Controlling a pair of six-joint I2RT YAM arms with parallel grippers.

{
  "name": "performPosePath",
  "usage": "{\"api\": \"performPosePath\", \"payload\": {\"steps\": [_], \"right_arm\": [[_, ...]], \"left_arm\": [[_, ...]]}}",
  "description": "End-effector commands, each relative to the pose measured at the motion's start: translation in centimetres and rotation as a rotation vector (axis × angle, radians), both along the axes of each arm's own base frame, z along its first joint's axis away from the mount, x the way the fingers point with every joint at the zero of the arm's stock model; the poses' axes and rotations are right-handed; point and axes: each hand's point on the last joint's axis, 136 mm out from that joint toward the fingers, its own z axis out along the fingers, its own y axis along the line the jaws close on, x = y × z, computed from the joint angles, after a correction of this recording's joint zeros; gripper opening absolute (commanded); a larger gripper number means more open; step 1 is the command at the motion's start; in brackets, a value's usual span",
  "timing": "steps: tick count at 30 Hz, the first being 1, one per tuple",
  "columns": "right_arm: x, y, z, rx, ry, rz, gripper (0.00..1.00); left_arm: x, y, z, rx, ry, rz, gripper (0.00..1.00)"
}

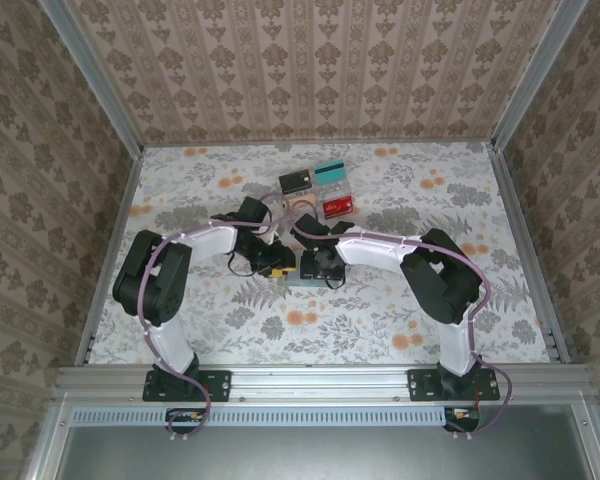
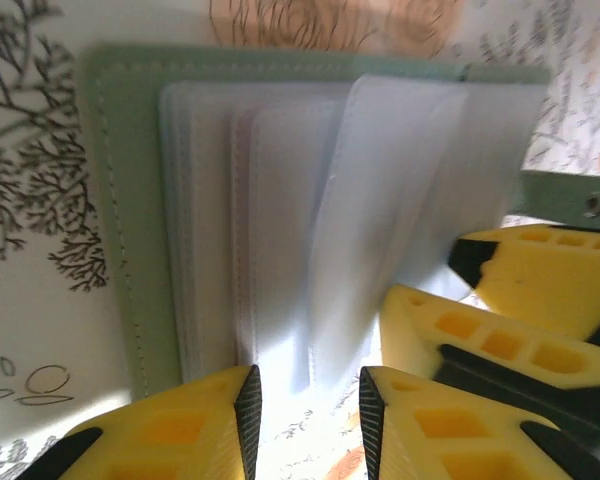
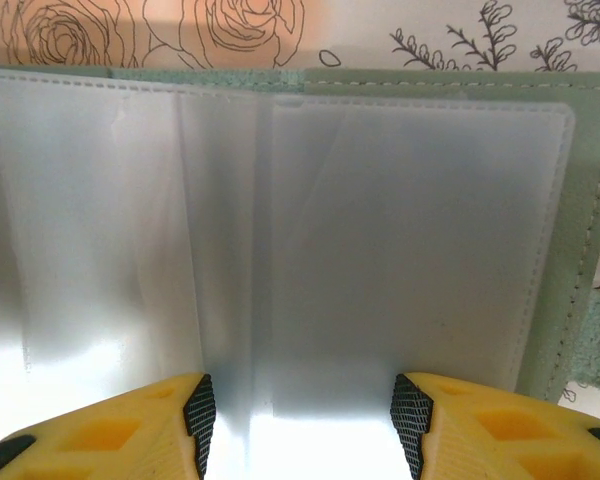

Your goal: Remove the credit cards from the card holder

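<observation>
Card holder: the card holder (image 2: 110, 200) lies open and flat on the table (image 1: 180, 320), near its middle, under both wrists.
Holder edges: a stitched grey-green rim runs along the far and left sides in the left wrist view. A strap with a snap (image 2: 570, 195) sticks out past the right side.
Sleeves: the clear sleeves (image 3: 410, 250) are fanned. 1 leaf stands tilted up off the stack in the left wrist view, and its free edge points toward the fingers.
Left gripper: the left gripper (image 2: 305, 425) sits at the near edge of the holder. Its jaws are parted by a narrow gap that the lifted leaf's lower edge dips into, and the pads are not pressed on it.
Right gripper: the right gripper (image 3: 302, 425) has its jaws spread wide at the near edge of the sleeves. The sleeve fold lies between the pads and touches neither.
Gripper spacing: the 2 grippers sit close side by side. The right one's yellow fingers (image 2: 510, 330) show just right of the left pair.
Credit cards: 3 credit cards lie on the cloth just beyond the holder, toward the back wall. They are a dark card (image 1: 295, 181), a teal card (image 1: 329, 170) and a red card (image 1: 337, 206), set close together.
Open room: floral cloth runs wide to the left and right of the holder, as far as the metal side rails (image 1: 110, 250). A narrower strip runs toward the arm bases.
</observation>
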Motion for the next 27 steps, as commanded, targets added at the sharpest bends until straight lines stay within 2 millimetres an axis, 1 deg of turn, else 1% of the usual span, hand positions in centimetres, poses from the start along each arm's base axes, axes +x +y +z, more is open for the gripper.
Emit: {"api": "performPosePath", "payload": {"steps": [1,7,10,14,18,27], "right_arm": [[-1.5,-1.0,-4.1,-0.022,0.090,-0.018,0.55],[-1.5,-1.1,-4.1,-0.011,0.088,-0.025,0.55],[-1.5,-1.2,-4.2,-0.009,0.091,-0.027,0.55],[-1.5,-1.2,-4.3,-0.009,0.090,-0.029,0.55],[-1.5,-1.2,-4.3,-0.008,0.090,-0.030,0.55],[-1.5,-1.2,-4.3,-0.006,0.089,-0.031,0.55]], "left_arm": [[0.2,0.5,-0.2,0.050,0.001,-0.001,0.34],[0.1,0.8,-0.5,0.086,0.002,-0.013,0.35],[0.4,1.1,-0.1,0.109,-0.023,-0.014,0.35],[0.3,0.8,0.2,0.092,-0.024,-0.018,0.35],[0.2,0.9,-0.3,0.102,-0.014,-0.019,0.36],[0.0,-0.1,-0.6,0.065,0.016,-0.032,0.35]]}}
